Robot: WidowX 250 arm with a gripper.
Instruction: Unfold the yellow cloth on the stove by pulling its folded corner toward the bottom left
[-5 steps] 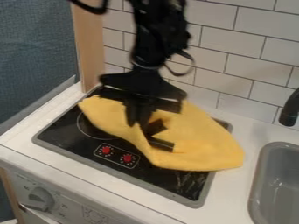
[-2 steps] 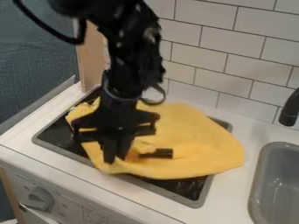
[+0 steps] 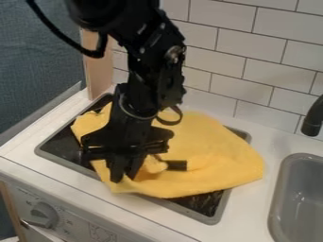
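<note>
Tool (image 3: 124, 177) is right down on the yellow cloth (image 3: 221, 158), front-left on the stovetop (image 3: 203, 202); honestly can't tell if it's clenched.

With twelve o'clock at the top of the camera view, a white countertop (image 3: 243, 215) spreads below me. Set into it is my black glass cooktop (image 3: 60, 142), framed by a grey rim (image 3: 66, 162); taking its middle as my clock's centre, I see dark glass at nine o'clock and again at five. A crumpled yellow cloth (image 3: 217, 151) lies across it under my claw, bunched and folded, one corner towards ten o'clock. Between three and four it passes over the rim onto the white surface, and at seven another corner crosses the frame. At four o'clock, a grey sink basin (image 3: 296, 198) is sunk into the countertop.
</note>
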